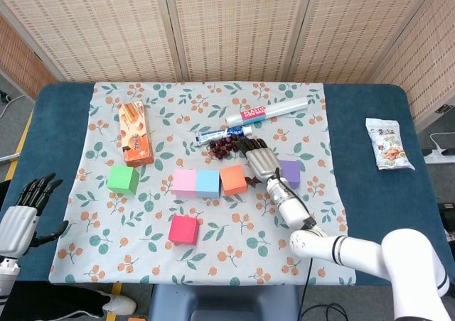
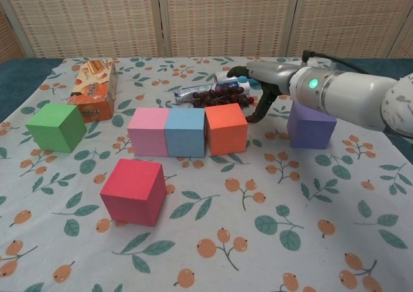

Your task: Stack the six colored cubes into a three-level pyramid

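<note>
The right hand (image 1: 261, 162) is open and holds nothing, with fingers spread, hovering between two cubes: the orange cube (image 1: 233, 180) sits just to its left and the purple cube (image 1: 290, 173) just to its right. The left hand (image 1: 27, 211) is far off.

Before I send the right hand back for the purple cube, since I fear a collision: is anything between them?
Nothing visible is. The right hand hovers between the orange cube and the purple cube, with bare cloth between.
</note>
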